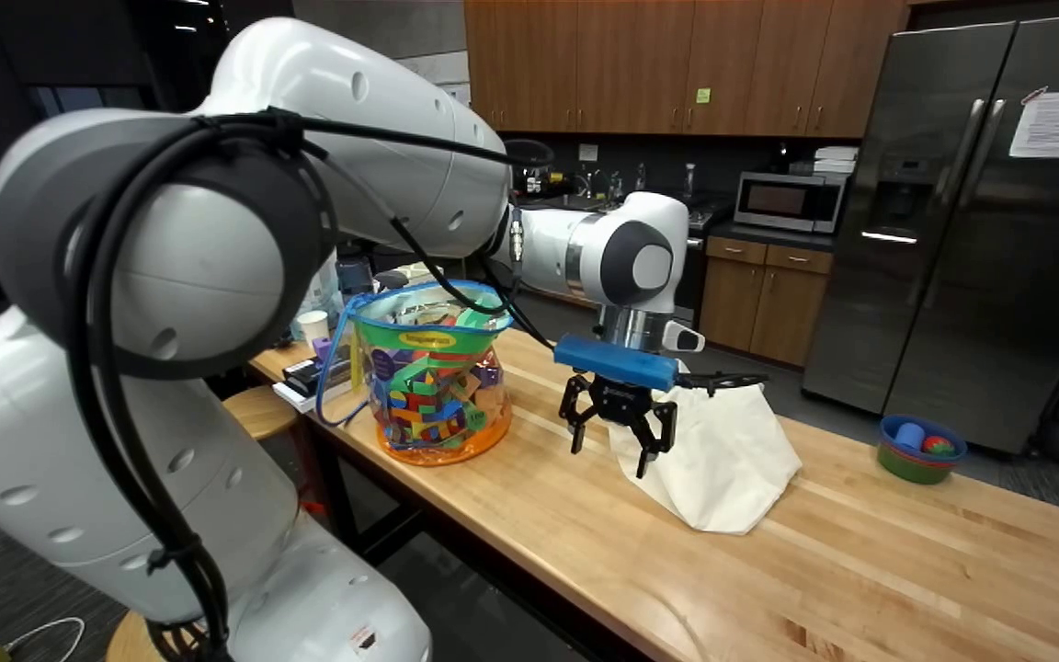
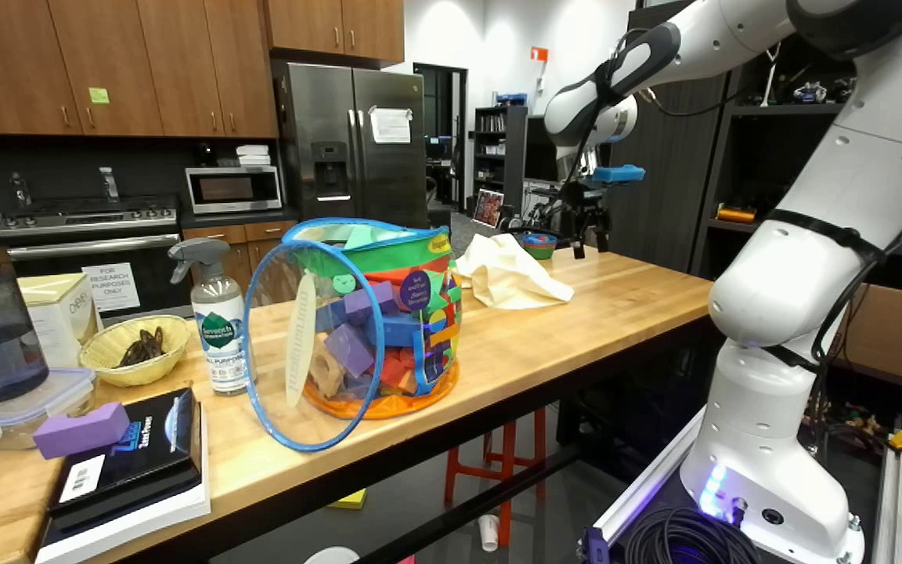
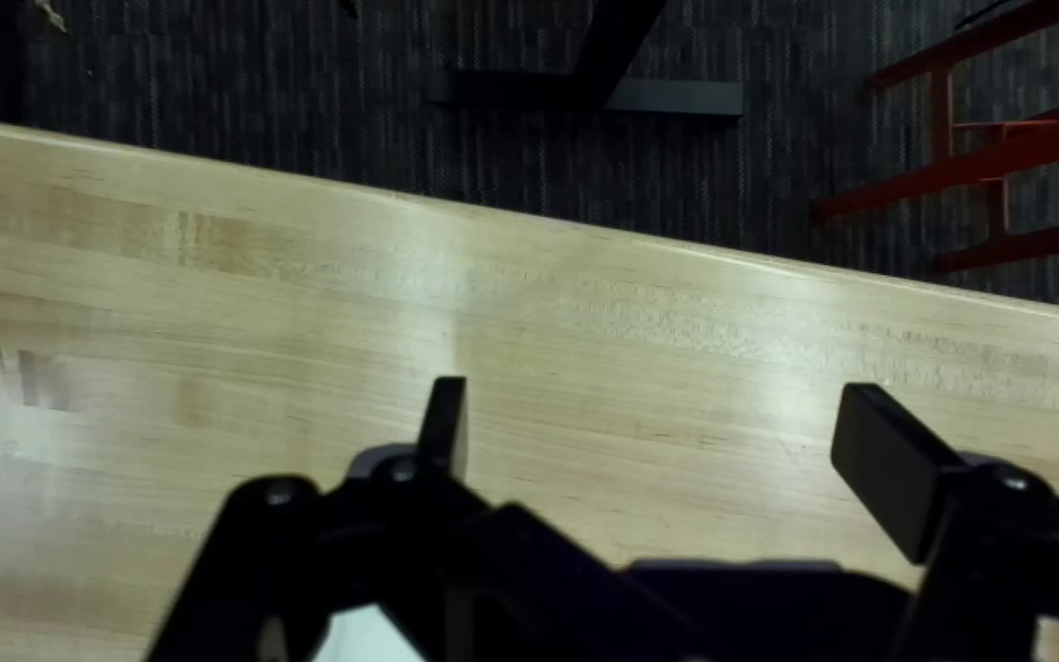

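Claw (image 3: 654, 405): black, two-finger, jaws spread wide, unloaded. Hangs above pale wood bench (image 1: 842, 533); wrist view shows only planking between the jaws. Closest item: crumpled cream fabric cloth (image 1: 723, 460), lying near it toward the kitchen-side edge. Next: clear plastic drum-shaped bag (image 1: 428, 340) with green band and orange base, full of multicoloured blocks (image 1: 428, 405), upright near the robot-side edge. Its round blue-rimmed lid (image 2: 302, 338) hangs down. Nested blue-and-green bowls (image 1: 914, 472) sit by the kitchen-side edge. Farther out: clear grey-trigger spray bottle (image 2: 220, 337) beside the bag, yellow woven basket (image 2: 110, 372), purple notched block (image 2: 83, 429) on black box (image 2: 142, 466), robot-side edge.
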You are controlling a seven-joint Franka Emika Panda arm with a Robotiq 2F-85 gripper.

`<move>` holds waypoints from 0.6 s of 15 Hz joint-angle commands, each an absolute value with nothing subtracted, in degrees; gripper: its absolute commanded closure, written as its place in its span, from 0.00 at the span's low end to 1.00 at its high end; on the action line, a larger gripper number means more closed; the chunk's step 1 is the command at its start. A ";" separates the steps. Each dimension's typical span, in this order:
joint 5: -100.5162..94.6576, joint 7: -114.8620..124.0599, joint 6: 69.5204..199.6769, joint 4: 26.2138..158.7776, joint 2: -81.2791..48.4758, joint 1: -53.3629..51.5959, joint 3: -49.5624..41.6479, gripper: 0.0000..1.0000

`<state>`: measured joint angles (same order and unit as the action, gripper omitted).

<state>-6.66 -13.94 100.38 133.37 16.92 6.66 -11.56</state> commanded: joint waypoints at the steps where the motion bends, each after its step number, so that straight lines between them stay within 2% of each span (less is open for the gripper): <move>1: -6.54 -14.04 100.22 133.26 16.87 7.07 -11.16 0.00; 9: -6.41 -13.51 101.83 133.33 16.67 7.12 -11.14 0.00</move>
